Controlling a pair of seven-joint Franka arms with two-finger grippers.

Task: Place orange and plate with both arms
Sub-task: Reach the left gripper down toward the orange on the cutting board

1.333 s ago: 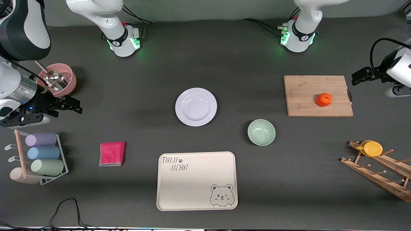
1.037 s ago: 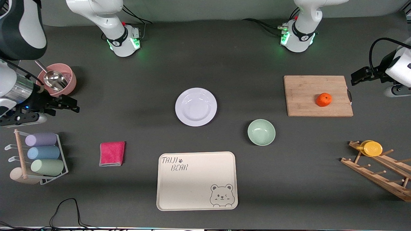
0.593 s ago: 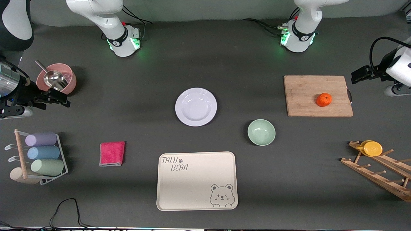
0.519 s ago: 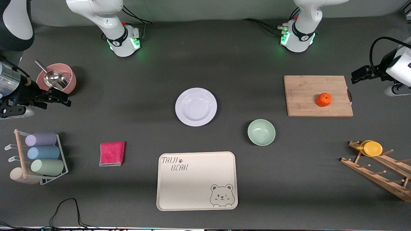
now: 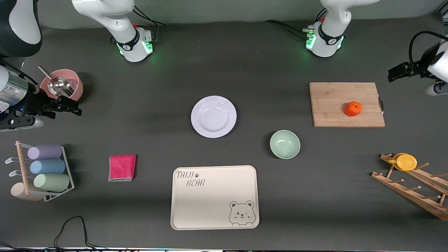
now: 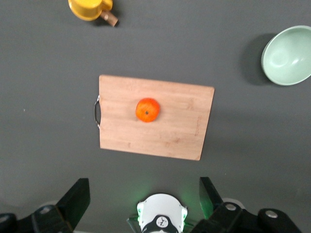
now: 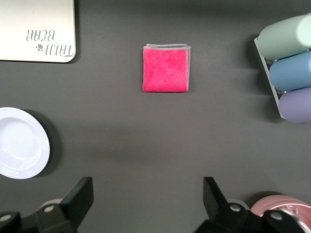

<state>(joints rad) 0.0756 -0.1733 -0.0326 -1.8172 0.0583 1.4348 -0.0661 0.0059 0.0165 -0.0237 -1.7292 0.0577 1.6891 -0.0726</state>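
Note:
The orange (image 5: 352,108) lies on a wooden cutting board (image 5: 332,105) toward the left arm's end of the table; it also shows in the left wrist view (image 6: 147,109). The white plate (image 5: 213,116) sits at the table's middle and shows partly in the right wrist view (image 7: 19,143). My left gripper (image 5: 397,71) hangs open and empty over the table by the board's handle end (image 6: 144,194). My right gripper (image 5: 71,106) is open and empty over the table beside a pink bowl, well apart from the plate (image 7: 148,191).
A pale-green bowl (image 5: 285,144) and a cream bear tray (image 5: 214,197) lie nearer the camera than the plate. A pink cloth (image 5: 122,167), a cup rack (image 5: 43,171) and a pink bowl with a scoop (image 5: 63,85) are at the right arm's end. A wooden rack with a yellow mug (image 5: 406,162) is at the left arm's end.
My right gripper has drifted from over the cup rack's edge toward the pink bowl. My left gripper has moved a little away from the cutting board. Nothing on the table moved.

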